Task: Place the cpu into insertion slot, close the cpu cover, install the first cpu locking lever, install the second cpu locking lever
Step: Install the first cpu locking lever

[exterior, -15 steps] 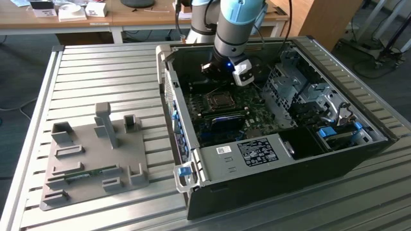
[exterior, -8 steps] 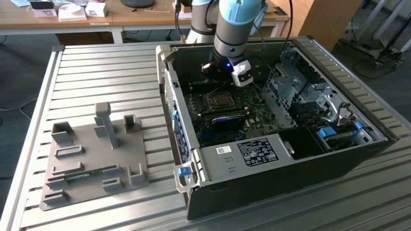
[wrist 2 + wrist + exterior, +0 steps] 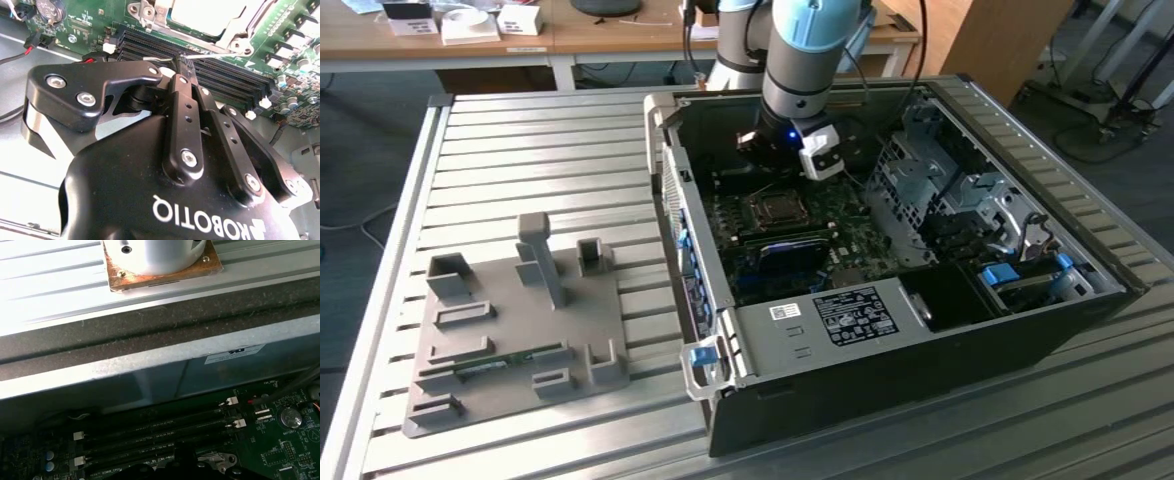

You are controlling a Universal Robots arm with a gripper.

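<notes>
1. Just past the tips of the gripper (image 3: 177, 62), find the cpu (image 3: 212, 12): seated flat in its socket on the green motherboard (image 3: 90, 15), silvery top facing up, near the fingertips but apart from them.
2. Being square, shows no long axis; edges lined up with the socket and with the black memory slots (image 3: 220, 82) that run beside it.
3. Note the cpu cover (image 3: 230, 37) lying down over the chip and framing it through the window, its near rim between the chip and the gripper.
4. Along that rim, see a thin silver locking lever (image 3: 215, 53), long axis slanted to the memory slots, crossing right at the fingertips.
5. Read the gripper as closed, fingers drawn together with no gap visible at the tips; not pinching the lever, perhaps merely pressing on it.
6. In the exterior view, spot the arm reaching down into the open computer case (image 3: 881, 340), with the socket lying toward the middle of the board.
7. Outside the case, on the slatted metal table (image 3: 520, 150), toward the exterior view's left, see a grey fixture block (image 3: 507, 330), apart from the case.
</notes>
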